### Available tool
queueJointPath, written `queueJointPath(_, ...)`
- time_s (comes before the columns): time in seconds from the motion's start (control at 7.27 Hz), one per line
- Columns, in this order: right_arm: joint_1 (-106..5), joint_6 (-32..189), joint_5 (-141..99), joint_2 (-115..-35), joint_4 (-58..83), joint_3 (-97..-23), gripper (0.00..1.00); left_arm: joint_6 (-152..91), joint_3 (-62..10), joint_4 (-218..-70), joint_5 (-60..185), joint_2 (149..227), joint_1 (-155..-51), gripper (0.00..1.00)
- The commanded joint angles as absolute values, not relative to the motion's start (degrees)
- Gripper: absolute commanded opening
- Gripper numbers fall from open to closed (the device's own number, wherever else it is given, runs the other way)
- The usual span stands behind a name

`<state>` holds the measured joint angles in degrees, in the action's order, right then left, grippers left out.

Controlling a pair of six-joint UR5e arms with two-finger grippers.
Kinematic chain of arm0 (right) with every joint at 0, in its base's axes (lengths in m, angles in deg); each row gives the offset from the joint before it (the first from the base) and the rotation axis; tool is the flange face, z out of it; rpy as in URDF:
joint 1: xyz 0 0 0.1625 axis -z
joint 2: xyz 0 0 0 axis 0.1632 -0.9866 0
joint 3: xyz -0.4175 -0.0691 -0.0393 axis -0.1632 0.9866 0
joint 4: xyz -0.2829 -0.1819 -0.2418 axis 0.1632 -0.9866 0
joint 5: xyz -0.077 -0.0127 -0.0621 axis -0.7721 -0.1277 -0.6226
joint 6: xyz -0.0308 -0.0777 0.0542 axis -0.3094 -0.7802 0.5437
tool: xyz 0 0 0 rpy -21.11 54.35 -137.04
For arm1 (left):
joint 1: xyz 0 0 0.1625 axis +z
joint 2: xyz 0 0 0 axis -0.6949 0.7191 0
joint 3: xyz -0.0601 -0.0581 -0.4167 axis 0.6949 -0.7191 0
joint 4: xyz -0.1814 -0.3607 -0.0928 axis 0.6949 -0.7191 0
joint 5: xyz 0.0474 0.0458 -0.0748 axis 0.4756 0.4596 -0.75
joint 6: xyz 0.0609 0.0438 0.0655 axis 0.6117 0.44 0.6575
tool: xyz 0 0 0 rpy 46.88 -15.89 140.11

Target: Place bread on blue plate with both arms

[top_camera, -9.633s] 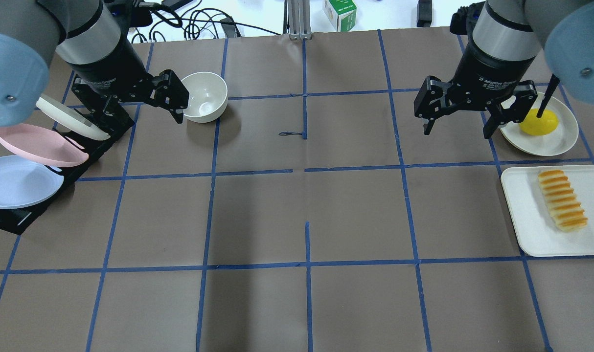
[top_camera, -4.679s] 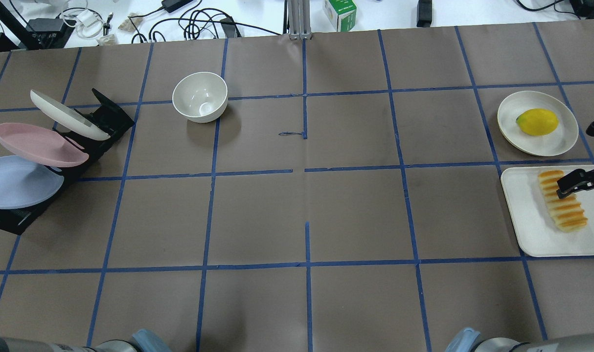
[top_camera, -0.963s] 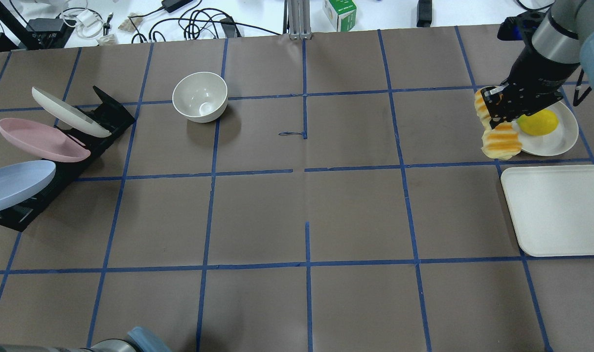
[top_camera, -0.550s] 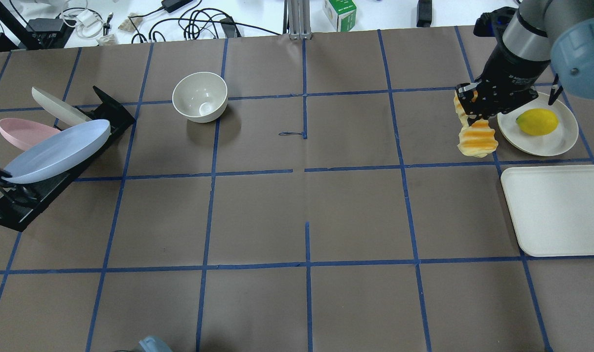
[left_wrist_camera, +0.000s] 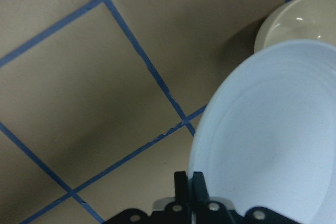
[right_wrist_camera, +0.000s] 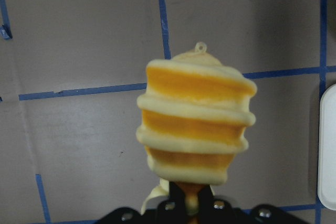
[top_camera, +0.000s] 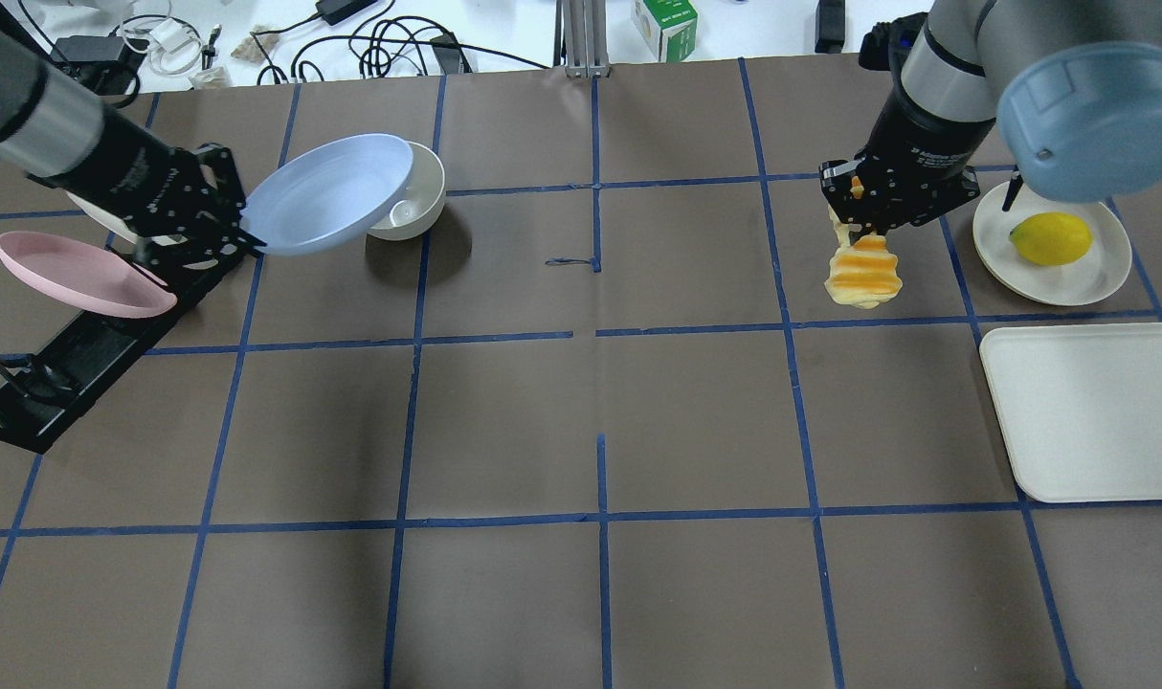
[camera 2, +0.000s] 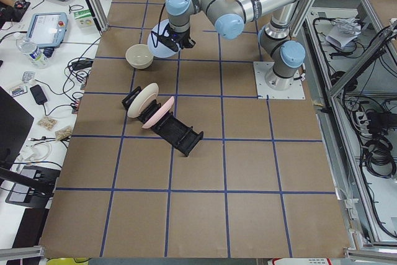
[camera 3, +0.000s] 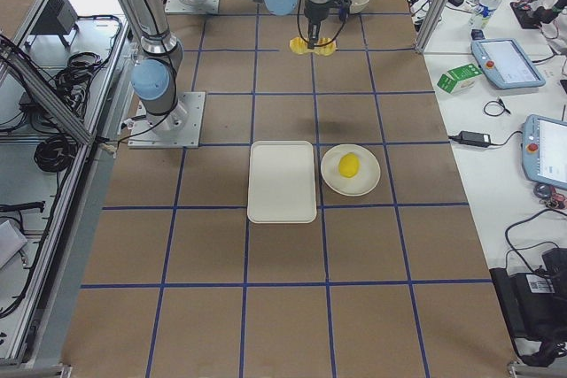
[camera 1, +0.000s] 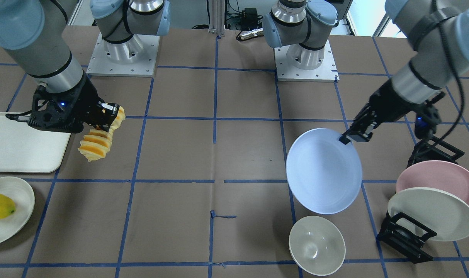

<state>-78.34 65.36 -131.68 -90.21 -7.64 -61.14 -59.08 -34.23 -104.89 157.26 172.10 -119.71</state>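
I see my left pincer (left_wrist_camera: 190, 181) gripping the blue plate (top_camera: 327, 191) by its rim, tilted above the table (top_camera: 504, 421). Overhead, the plate covers part of the white bowl (camera 1: 316, 245); the front view shows the bowl whole. My right pincer (right_wrist_camera: 191, 199) clamps the bread (right_wrist_camera: 197, 129), held aloft.

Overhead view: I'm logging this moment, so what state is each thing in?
blue plate, held in the air, tilted, gripped at its rim
left claw, shut on the blue plate
bread, hanging in the air
right claw, shut on the bread
pink plate, leaning in the rack
lemon, lying on a white plate
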Motion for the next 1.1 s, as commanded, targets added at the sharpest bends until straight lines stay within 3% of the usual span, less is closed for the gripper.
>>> queueJointPath(0.0,-80.9,69.3,-130.2,-89.7,-7.5,-60.7,0.00,-64.4,-38.5,-96.0,158.3,173.5,-131.0,0.00)
queueJointPath(0.41,-84.7,73.9,-130.3,-88.4,-8.4,-60.6,0.00,-76.1,-49.0,-75.7,162.4,178.8,-139.1,0.00)
queueJointPath(0.96,-90.9,79.6,-130.3,-85.4,-13.2,-60.6,0.00,-84.1,-49.6,-64.3,167.2,187.2,-151.2,0.00)
